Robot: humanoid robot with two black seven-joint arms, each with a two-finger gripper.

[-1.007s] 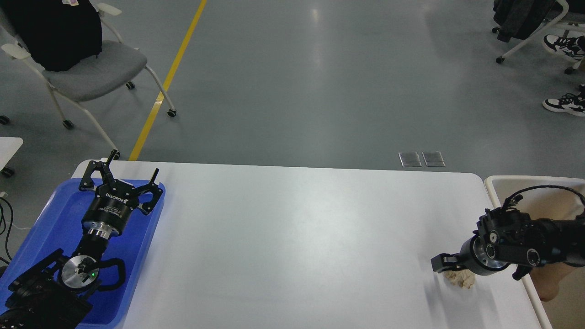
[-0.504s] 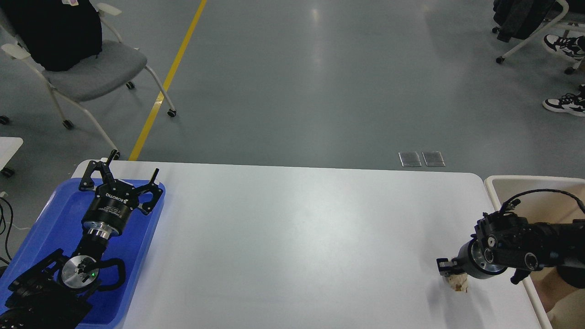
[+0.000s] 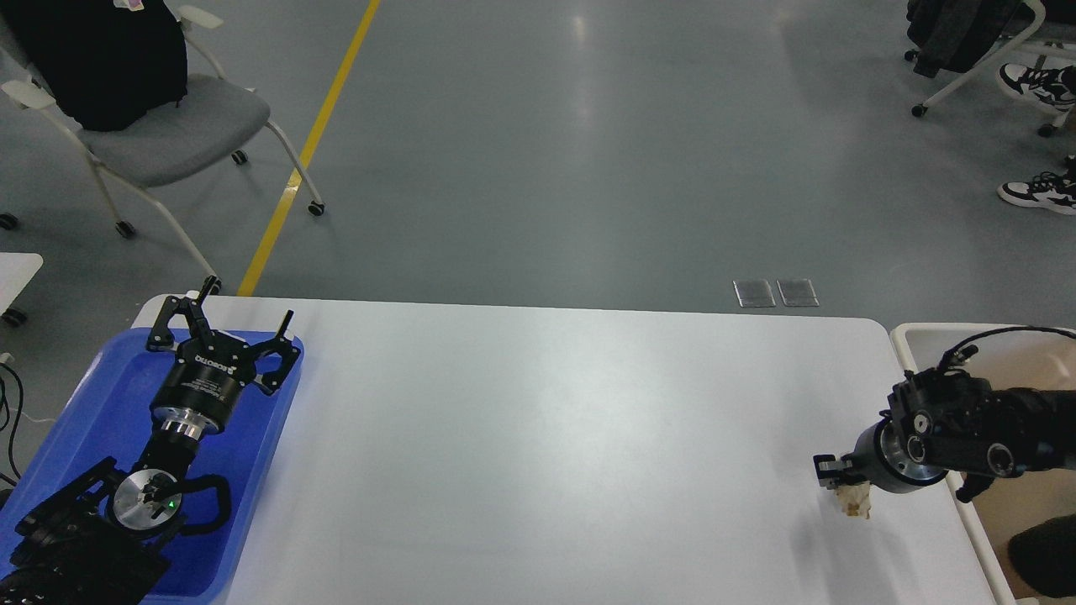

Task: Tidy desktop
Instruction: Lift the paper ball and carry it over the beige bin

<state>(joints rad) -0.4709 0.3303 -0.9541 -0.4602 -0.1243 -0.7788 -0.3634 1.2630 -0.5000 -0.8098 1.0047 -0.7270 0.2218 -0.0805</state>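
The white desktop (image 3: 546,437) fills the lower middle of the head view. A small crumpled beige paper wad (image 3: 857,502) is near its right edge. My right gripper (image 3: 834,476) comes in from the right and is shut on the wad's top, so the wad hangs under the fingers with its shadow on the desktop below it. My left gripper (image 3: 229,318) is open and empty, held over the far end of the blue tray (image 3: 92,395) at the desktop's left side.
A cream-coloured bin (image 3: 916,336) stands just past the desktop's right edge, under my right arm. A grey chair (image 3: 168,126) and a yellow floor line (image 3: 311,143) lie beyond the far left corner. Another chair and shoes are at the far right.
My right gripper has closed on the paper wad and shifted slightly right and up, taking the wad with it. The left arm has not moved.
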